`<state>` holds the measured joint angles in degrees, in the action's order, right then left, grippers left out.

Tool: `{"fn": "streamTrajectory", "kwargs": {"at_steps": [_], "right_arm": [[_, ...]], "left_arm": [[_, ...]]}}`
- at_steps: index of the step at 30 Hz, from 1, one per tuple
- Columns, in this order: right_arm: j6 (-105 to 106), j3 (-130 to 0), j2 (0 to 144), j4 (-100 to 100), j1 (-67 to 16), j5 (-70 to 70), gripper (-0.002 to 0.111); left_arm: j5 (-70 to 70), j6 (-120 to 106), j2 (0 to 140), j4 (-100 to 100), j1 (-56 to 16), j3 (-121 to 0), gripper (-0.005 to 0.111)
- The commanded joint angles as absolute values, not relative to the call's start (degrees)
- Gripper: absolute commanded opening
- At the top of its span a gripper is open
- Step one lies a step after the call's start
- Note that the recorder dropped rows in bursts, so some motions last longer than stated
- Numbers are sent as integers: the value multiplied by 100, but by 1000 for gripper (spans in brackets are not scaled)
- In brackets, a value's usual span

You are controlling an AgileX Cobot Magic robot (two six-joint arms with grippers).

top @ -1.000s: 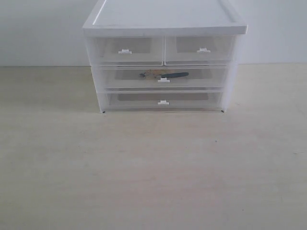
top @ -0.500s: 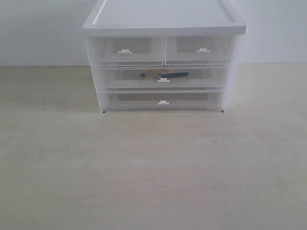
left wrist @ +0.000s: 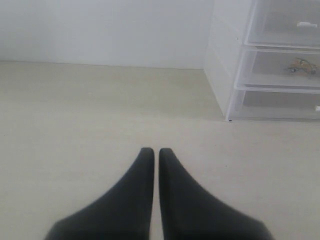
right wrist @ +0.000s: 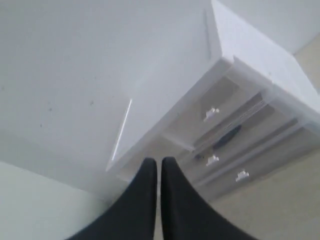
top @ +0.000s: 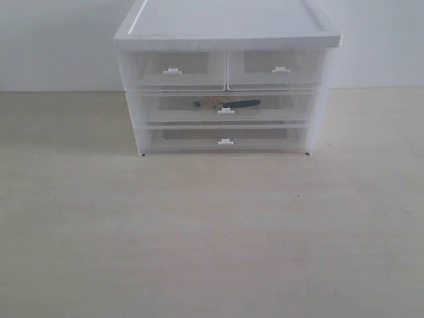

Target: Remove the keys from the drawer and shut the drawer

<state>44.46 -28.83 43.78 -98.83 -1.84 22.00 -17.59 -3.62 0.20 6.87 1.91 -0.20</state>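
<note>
Only the right arm moving; left pincer (left wrist: 151, 150), right pincer (right wrist: 159, 160) closed.

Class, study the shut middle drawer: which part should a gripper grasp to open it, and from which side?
Grip the small white tab handle at the front centre of the drawer, coming from the front: the drawer is shut, and only that tab sticks out.

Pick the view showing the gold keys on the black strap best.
Exterior view: the gold-coloured bunch of keys on a black strap lies end to end behind the translucent white plastic middle drawer front. Left wrist view catches only the gold end near the frame edge. Right wrist view shows just a blurred dark streak.
</note>
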Motion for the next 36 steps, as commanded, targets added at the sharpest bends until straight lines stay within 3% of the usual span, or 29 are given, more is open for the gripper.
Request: {"fn": "streamTrajectory", "kwargs": {"at_steps": [1,13,19,36], "right_arm": [[5076,-3290,5746,-9995,-186,2974,0],[8815,-3667,9165,-9995,-186,5196,0],[10498,-3942,10548,-9995,-186,6996,0],[10551,-5046,11478,-9995,-282,6996,0]], "left_arm": [[-1724,-388,0,656,207,0,4],[-1736,-388,0,656,207,0,4],[-1736,-388,0,656,207,0,4],[-1724,-388,0,656,207,0,4]]}}
